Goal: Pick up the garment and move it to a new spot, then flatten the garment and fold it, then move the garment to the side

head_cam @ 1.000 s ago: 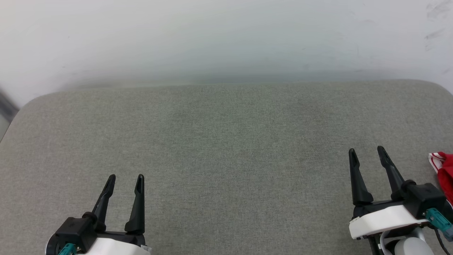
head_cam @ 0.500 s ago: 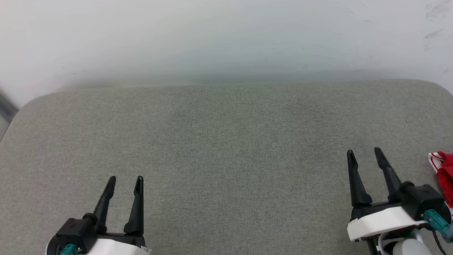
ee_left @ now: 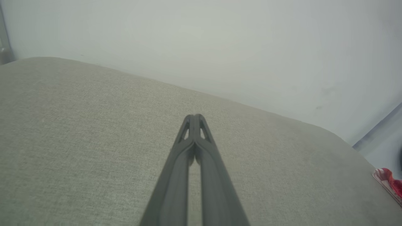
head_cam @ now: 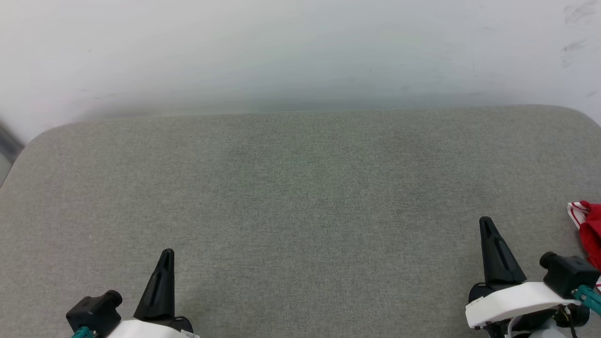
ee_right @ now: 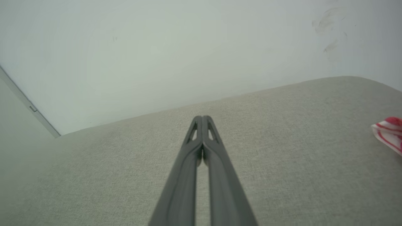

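A wide bench [head_cam: 300, 197] covered in grey woven fabric, with rounded corners, spreads across the head view. Behind it is a plain pale wall [head_cam: 300, 47].

The left claw [head_cam: 166, 256] rises from the lower left and the right claw [head_cam: 486, 223] from the lower right. Each has its two dark fingers pressed together into a single point, gripping nothing, above bare fabric. Both wrist views show the tips meeting.

The garment [head_cam: 589, 230] lies at the far right edge of the bench, near the right claw's wrist and apart from its fingers.

With the garment off to one side and both claws shut on nothing, the scene fits two stages. The shirt may be waiting to be fetched to the middle, or it may be folded and set aside with the arms at rest. The pictures do not settle which, so the next move cannot be fixed from here. A fuller look at the shirt would decide it.

Most of the garment is cut off by the frame edge. What shows is a small red fold and a strip of red-and-white striped trim. Its lettering, its sleeves, and whether it is folded or crumpled cannot be made out.
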